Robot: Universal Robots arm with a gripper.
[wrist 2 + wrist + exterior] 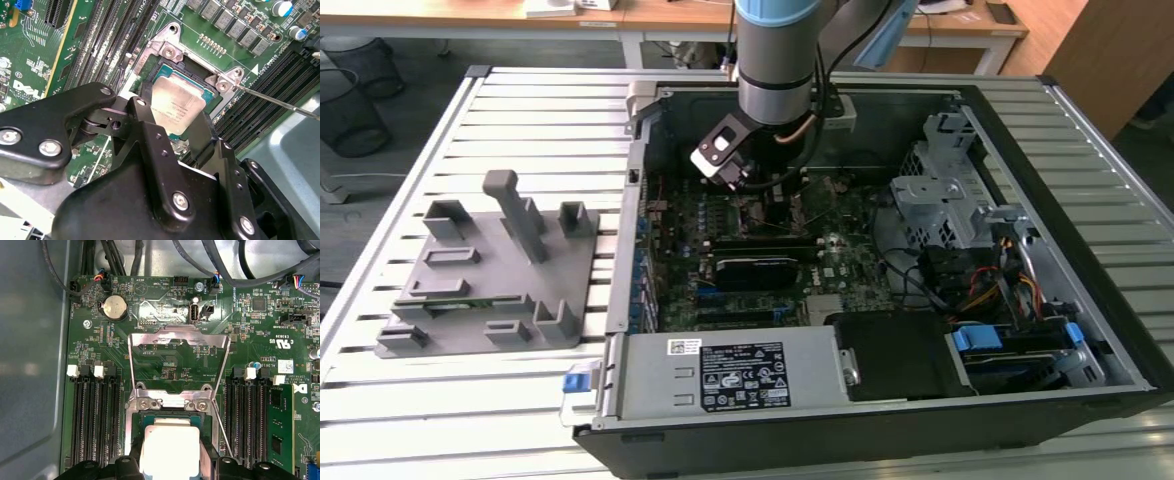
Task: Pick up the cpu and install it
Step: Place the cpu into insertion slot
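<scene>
Black fingers (pixel 150 132) of your end effector (pixel 173 114) pinch the cpu (pixel 177 100) by two opposite edges, its silver lid flat over the open socket (pixel 170 401) on the green motherboard (pixel 260 335). You cannot tell whether the chip is seated or sits just above the contacts. The metal load plate (pixel 175 337) stands flipped back, with the thin lever (pixel 222 429) beside it. By the look of it, pick-up is done and you are at the install step. The next move calls for a square, level, gentle touch. The open computer case (pixel 1067 210) lies on the slatted bench (pixel 520 110).
</scene>
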